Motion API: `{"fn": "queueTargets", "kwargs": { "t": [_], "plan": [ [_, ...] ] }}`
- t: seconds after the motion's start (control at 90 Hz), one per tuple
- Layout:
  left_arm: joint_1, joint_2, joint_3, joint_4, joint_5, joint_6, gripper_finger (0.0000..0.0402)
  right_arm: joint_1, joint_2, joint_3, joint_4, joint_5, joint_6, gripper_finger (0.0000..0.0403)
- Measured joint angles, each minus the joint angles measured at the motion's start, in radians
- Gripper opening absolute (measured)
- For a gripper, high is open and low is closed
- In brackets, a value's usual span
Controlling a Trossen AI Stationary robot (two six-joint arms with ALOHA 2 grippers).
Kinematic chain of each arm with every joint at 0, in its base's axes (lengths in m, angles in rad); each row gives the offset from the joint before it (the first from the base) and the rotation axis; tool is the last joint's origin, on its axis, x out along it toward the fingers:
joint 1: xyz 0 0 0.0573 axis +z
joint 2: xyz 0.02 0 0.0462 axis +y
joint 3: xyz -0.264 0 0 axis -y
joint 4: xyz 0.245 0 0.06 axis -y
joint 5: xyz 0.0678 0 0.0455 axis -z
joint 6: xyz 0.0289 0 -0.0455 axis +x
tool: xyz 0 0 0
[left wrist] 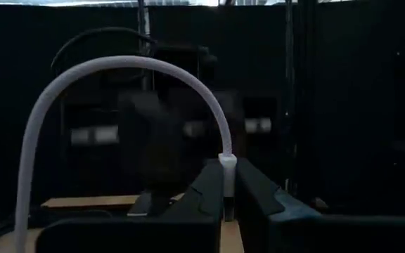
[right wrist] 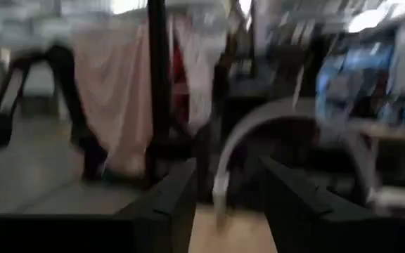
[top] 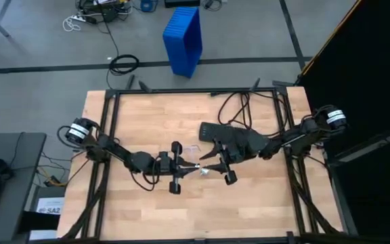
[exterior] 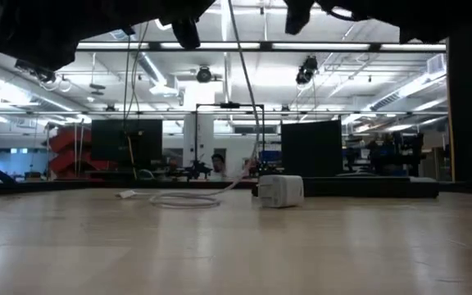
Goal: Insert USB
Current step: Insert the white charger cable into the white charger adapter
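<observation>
My left hand [top: 175,167] and right hand [top: 220,165] face each other mid-table [top: 263,203], USB [top: 193,167] between them.

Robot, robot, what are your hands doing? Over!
Left gripper shut on USB cable, mid-table. Right gripper close by, open around the cable's end. White charger block on table.

you can see the cable [left wrist: 118,67] plug: it is held between the left gripper [left wrist: 227,193] fingers. beyond that gripper everything is smeared. the right wrist view is blurred, so whether the right gripper [right wrist: 220,186] grips the cable is unclear.
</observation>
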Motion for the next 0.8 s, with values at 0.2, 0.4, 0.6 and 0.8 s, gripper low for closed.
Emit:
{"fn": "queueTargets", "kwargs": {
  "t": [0.2, 0.4, 0.6, 0.8],
  "plan": [
    [-0.005, 0.000, 0.000, 0.001, 0.000, -0.001, 0.0000, 0.009, 0.000, -0.017, -0.033, 0.045, -0.023, 0.0125],
    [-0.005, 0.000, 0.000, 0.010, 0.000, 0.002, 0.0001, 0.009, 0.000, -0.017, -0.027, 0.046, -0.023, 0.0128],
    [-0.005, 0.000, 0.000, -0.010, -0.001, 0.002, 0.0001, 0.007, 0.041, -0.018, 0.064, 0.050, -0.022, 0.0125],
    [-0.005, 0.000, 0.000, -0.011, -0.001, 0.002, 0.0001, 0.001, 0.181, -0.014, 0.259, 0.047, -0.039, 0.0128]
  ]
}}
